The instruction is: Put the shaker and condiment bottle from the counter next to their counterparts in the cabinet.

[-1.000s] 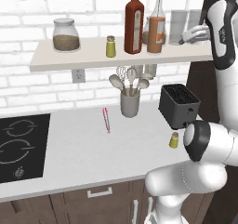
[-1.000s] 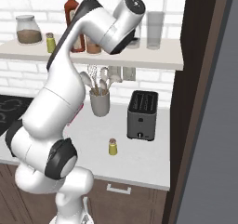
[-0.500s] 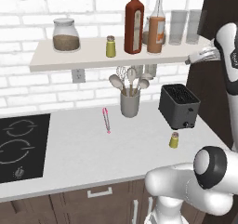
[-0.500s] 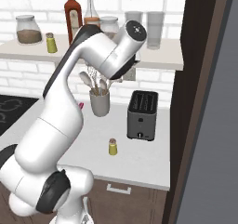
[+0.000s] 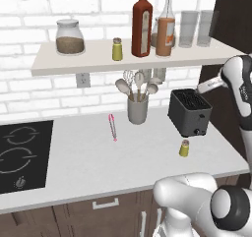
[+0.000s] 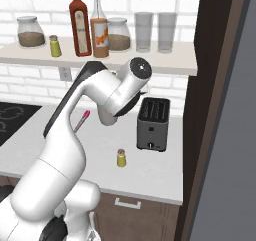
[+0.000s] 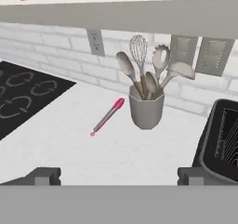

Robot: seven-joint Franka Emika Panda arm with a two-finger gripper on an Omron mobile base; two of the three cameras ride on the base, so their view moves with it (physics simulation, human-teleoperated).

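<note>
The shaker [image 5: 184, 148] [image 6: 121, 157] stands upright on the counter in front of the toaster. On the white shelf that serves as the cabinet [image 5: 78, 64] [image 6: 170, 60], the condiment bottle [image 5: 166, 30] [image 6: 100, 32] stands right beside the tall red bottle [image 5: 141, 24] [image 6: 80, 25]. A twin shaker [image 5: 117, 49] [image 6: 55, 46] sits left of them. My gripper [image 7: 118, 176] [image 5: 203, 87] is open and holds nothing. It hangs below the shelf, above the toaster, facing left over the counter.
A black toaster [image 5: 189, 112] [image 7: 223, 139] sits at the counter's right. A grey utensil holder [image 5: 138, 108] [image 7: 146, 109] and pink tongs [image 5: 112, 127] [image 7: 108, 116] lie mid-counter, the stove [image 5: 19, 155] at left. A jar [image 5: 69, 37] and glasses [image 5: 189, 28] share the shelf.
My hand has dropped from beside the shelf's right end to below the shelf, over the toaster. The condiment bottle stays on the shelf; the counter shaker has not moved.
</note>
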